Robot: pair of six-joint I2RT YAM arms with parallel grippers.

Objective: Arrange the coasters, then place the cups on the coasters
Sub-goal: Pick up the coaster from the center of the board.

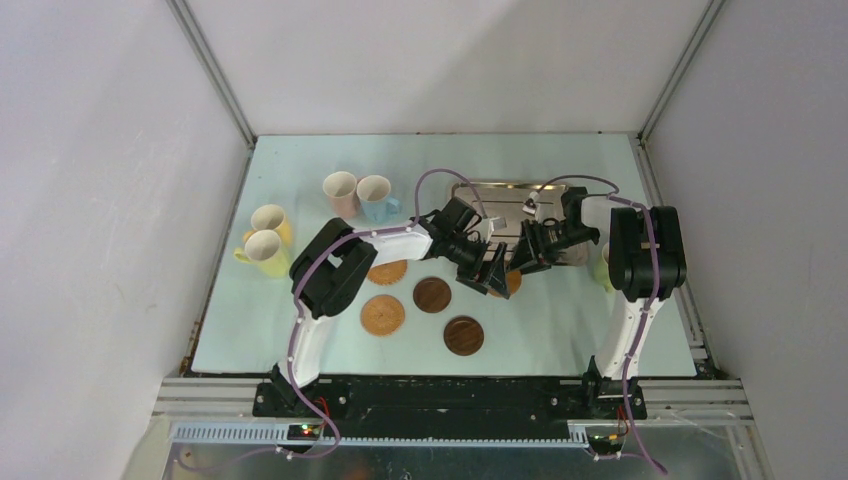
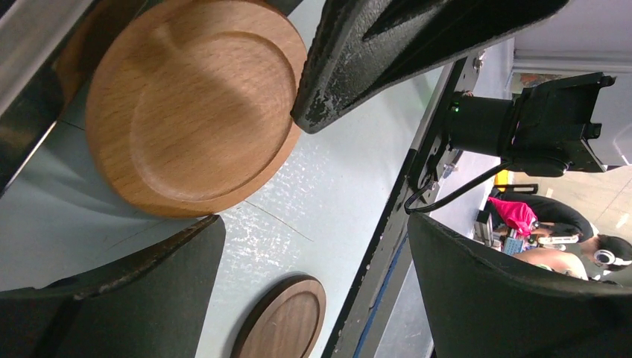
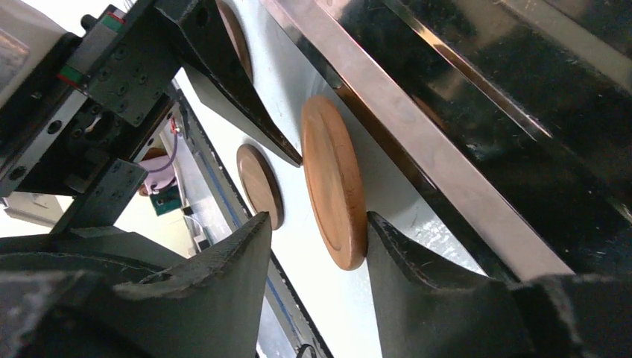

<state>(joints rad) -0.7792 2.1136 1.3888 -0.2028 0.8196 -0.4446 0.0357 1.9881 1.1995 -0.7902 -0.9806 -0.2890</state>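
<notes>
With the left gripper (image 2: 313, 220) spread wide close by and the right gripper (image 3: 319, 224) half-narrowed astride the light tan coaster (image 3: 332, 179), not visibly pinching it, beside the steel tray's (image 3: 417, 119) near rim at mid-tabletop, a pinch could skid the flat disc or knock the grippers together.

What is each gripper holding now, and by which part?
Nothing is clamped yet. The right gripper straddles the rim of a tan coaster with a gap at one finger. The left gripper is open and empty.

We are looking at a robotics lab: white panel walls (image 1: 100, 200) and aluminium framing (image 1: 215, 70) box in the counter (image 1: 560, 330), with a person in headphones (image 2: 596, 250) beyond.
</notes>
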